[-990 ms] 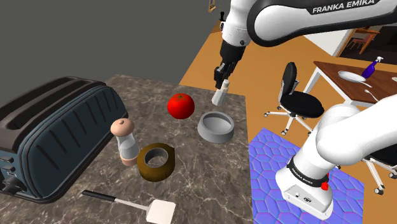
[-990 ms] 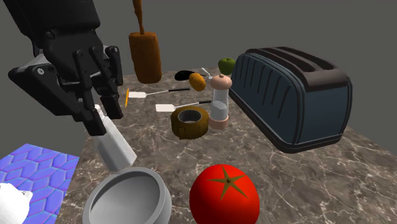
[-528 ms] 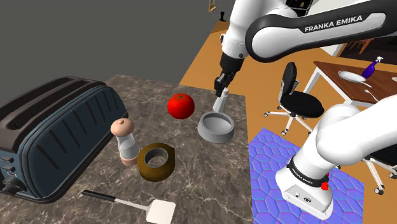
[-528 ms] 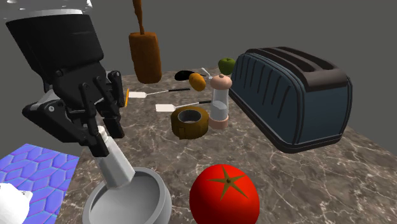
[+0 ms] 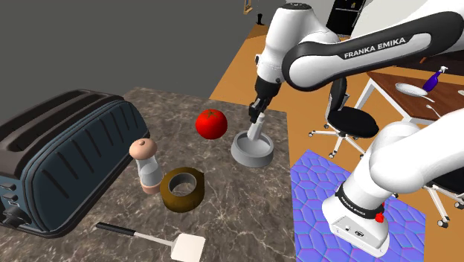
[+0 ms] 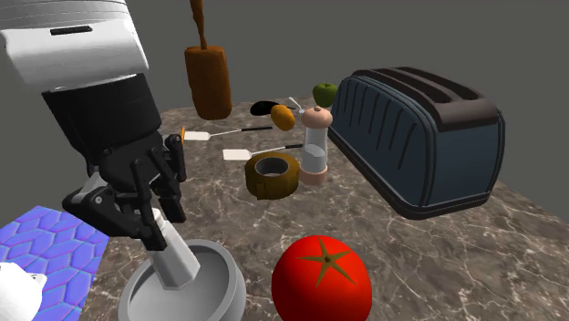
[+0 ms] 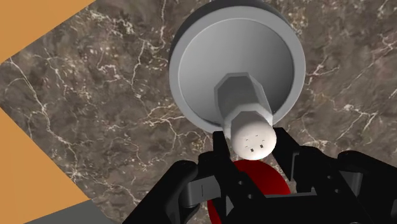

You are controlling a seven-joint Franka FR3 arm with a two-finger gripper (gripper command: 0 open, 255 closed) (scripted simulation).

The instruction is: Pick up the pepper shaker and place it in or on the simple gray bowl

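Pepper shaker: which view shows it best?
Wrist view: the pepper shaker shows whole, holed cap and body, clasped by the tool, base in the grey bowl. Shoulder view gives a thin sliver below the tool; second exterior view its lower body, top hidden.

Shoulder view: high behind the stand (image 5: 359, 221), facing the gripper (image 5: 255, 121). Second exterior view: low, close, opposite. Wrist view: downward. All share the bowl (image 5: 242, 153) below the gripper.
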